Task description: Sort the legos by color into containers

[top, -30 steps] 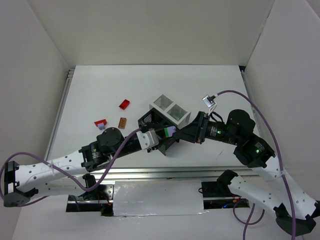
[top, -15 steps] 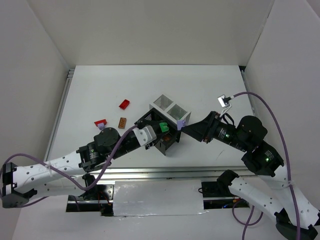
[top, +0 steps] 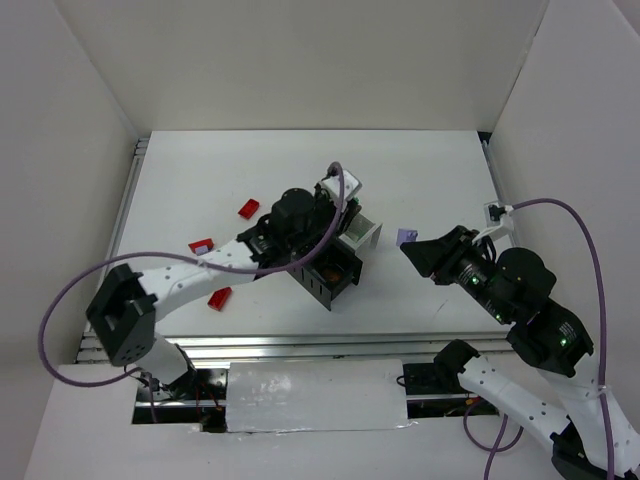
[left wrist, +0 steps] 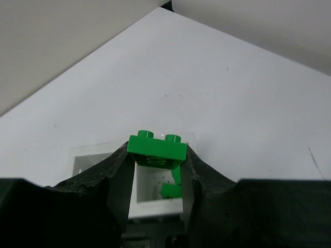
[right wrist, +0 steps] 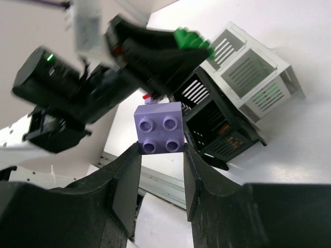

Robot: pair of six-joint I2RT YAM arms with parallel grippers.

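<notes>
My left gripper (left wrist: 156, 155) is shut on a green lego (left wrist: 156, 150) and holds it over a white container (left wrist: 155, 206) that has another green lego (left wrist: 173, 190) inside. In the top view the left gripper (top: 340, 205) is above the back of the 2x2 containers (top: 362, 236). My right gripper (right wrist: 160, 147) is shut on a light purple lego (right wrist: 159, 127), held in the air to the right of the containers (right wrist: 248, 67); the lego also shows in the top view (top: 406, 236). An orange-brown lego (right wrist: 225, 129) lies in a black container (right wrist: 217, 116).
Three red legos lie on the table left of the containers: one at the back (top: 248, 208), one further left (top: 201, 245), one nearer the front (top: 219, 297). The left arm (top: 200, 270) stretches across the table's left half. White walls enclose the table.
My left arm swung from the near side of the containers to over the back white container with the green lego. My right gripper drew back to the right with the purple lego.
</notes>
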